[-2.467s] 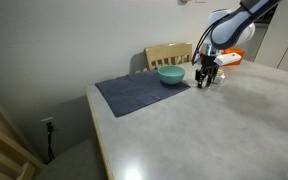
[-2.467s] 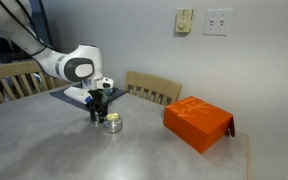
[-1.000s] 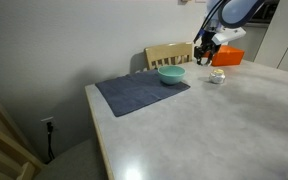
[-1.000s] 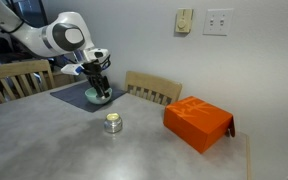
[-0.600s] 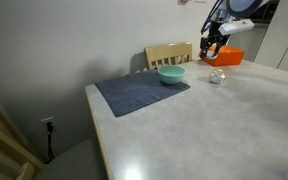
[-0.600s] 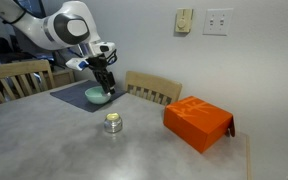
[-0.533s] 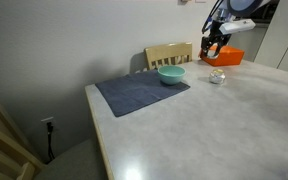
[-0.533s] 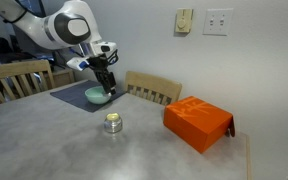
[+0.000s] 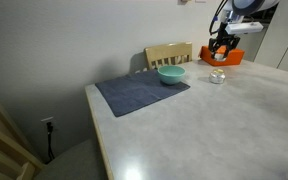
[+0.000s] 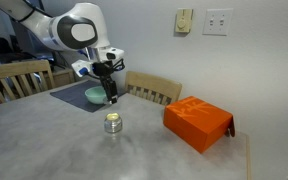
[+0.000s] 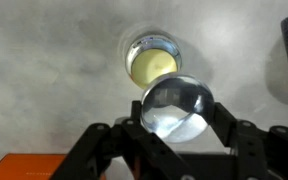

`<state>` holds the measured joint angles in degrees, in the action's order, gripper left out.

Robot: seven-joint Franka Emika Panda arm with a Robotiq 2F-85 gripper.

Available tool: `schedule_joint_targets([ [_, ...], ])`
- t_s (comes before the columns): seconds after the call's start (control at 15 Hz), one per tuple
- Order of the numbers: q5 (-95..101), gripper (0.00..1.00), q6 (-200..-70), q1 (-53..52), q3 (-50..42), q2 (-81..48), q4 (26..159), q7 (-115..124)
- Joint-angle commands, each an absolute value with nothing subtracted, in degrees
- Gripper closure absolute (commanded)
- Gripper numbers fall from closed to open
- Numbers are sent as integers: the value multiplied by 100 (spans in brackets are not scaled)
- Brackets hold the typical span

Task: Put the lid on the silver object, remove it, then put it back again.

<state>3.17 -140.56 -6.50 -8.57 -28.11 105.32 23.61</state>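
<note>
My gripper [image 11: 179, 118] is shut on the lid [image 11: 179, 107], a round shiny silvery disc held flat between the two fingers. It hangs in the air above the silver object [image 11: 152, 62], a small open metal pot with a pale yellowish inside. The pot stands on the grey table in both exterior views [image 9: 217, 76] [image 10: 113, 123]. The gripper [image 9: 221, 52] [image 10: 111, 95] is well above it, apart from it. The lid is too small to make out in the exterior views.
A teal bowl [image 9: 170, 74] [image 10: 96, 96] sits on a dark grey mat [image 9: 139, 92] next to the pot. An orange box [image 10: 198, 122] [image 9: 231, 57] lies on the table beyond the pot. A wooden chair [image 9: 169, 54] stands at the table's far edge.
The gripper was low at the pot, rose with the lid in its fingers, and has since drifted sideways to above the pot.
</note>
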Motion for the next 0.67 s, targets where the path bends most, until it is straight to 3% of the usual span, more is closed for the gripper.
schedule_joint_targets([
  [0.0,146,56,-13922,-482,-736,-2849,10644,2353],
  [0.6,39,56,-13789,-389,-689,-3139,10546,2223],
])
